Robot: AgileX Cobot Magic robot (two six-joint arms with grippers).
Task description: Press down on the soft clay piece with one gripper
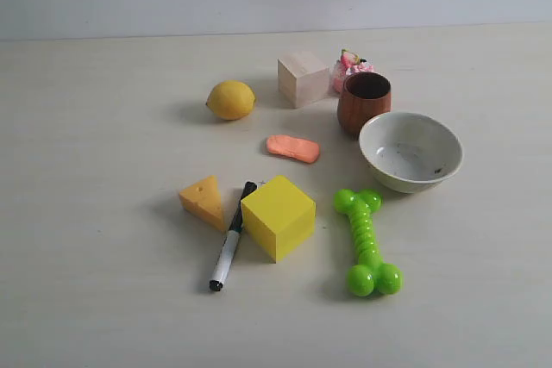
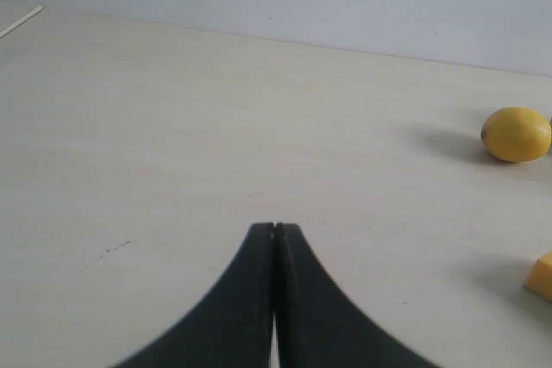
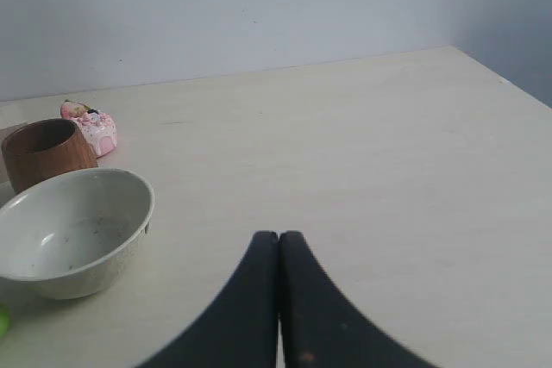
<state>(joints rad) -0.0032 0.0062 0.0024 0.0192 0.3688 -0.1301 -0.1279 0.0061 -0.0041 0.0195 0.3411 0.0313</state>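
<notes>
Salmon-orange soft clay piece (image 1: 293, 148) lies flat on your tabletop (image 1: 103, 282), untouched, between the lemon (image 1: 230, 99) and the yellow cube (image 1: 278, 216), just left of the wooden cup (image 1: 363, 102). Your left claw (image 2: 274, 230) and right claw (image 3: 278, 237) both have jaws pressed together, gripping nothing. Right one sits near the white bowl (image 3: 73, 230).

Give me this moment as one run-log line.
left gripper shut, empty | right gripper shut, empty | clay piece untouched on table | press not started
</notes>
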